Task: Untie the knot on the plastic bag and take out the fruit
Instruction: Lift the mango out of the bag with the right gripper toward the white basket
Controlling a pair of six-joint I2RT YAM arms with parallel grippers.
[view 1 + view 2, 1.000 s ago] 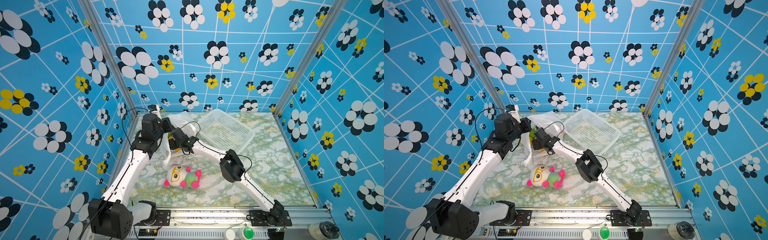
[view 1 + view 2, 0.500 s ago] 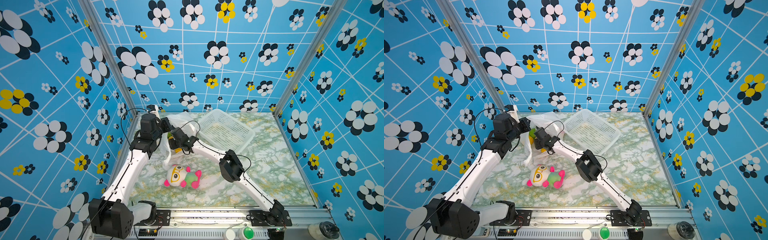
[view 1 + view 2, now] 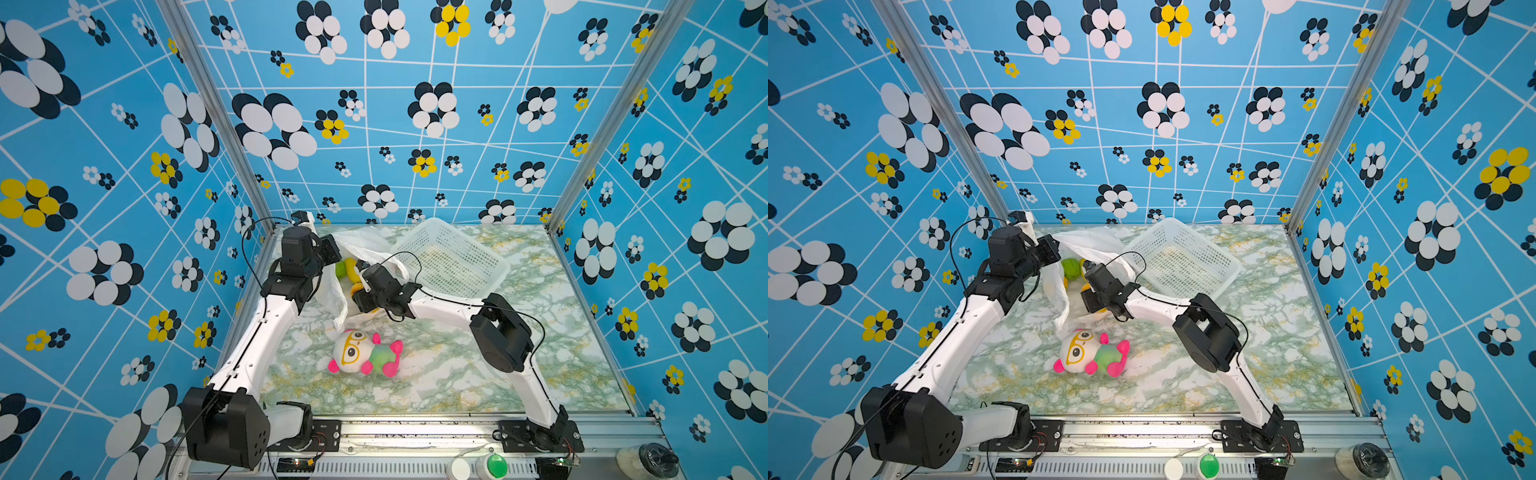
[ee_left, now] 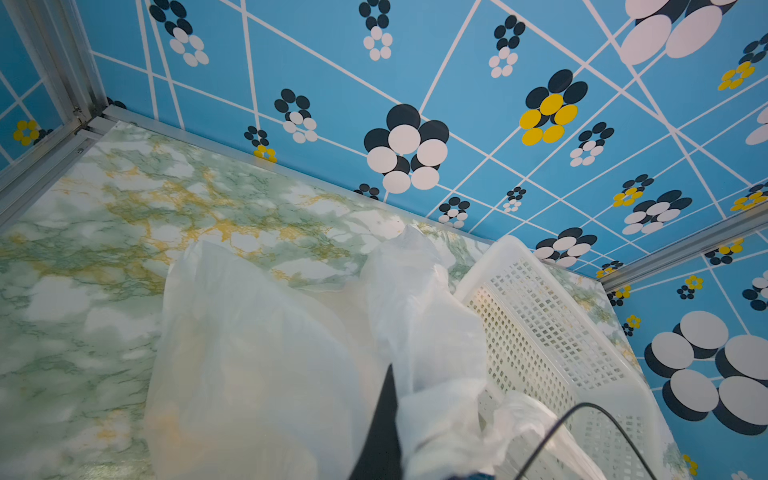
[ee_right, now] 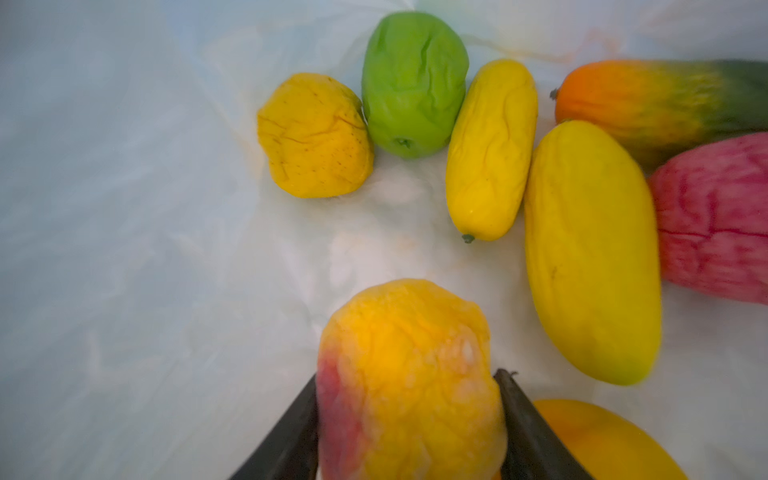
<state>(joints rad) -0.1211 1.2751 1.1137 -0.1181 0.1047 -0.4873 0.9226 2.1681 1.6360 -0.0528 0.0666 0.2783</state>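
Fruit [image 5: 399,353] in right gripper [image 5: 409,374] — soft, wrinkled, light; jaws clamped across its middle, we'd squeeze gently. Left gripper [image 4: 390,390] pinched shut on thin, slippery plastic bag [image 4: 257,332].

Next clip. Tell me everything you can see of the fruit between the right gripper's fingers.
The orange-yellow fruit is a rounded toy with a pink-red blush on one side and wrinkled, matte skin that looks like soft foam. The right gripper has its two dark fingers pressed against the fruit's opposite flanks. It sits inside the open plastic bag; most other fruits lie farther in. Whether it is lifted off the film cannot be told.
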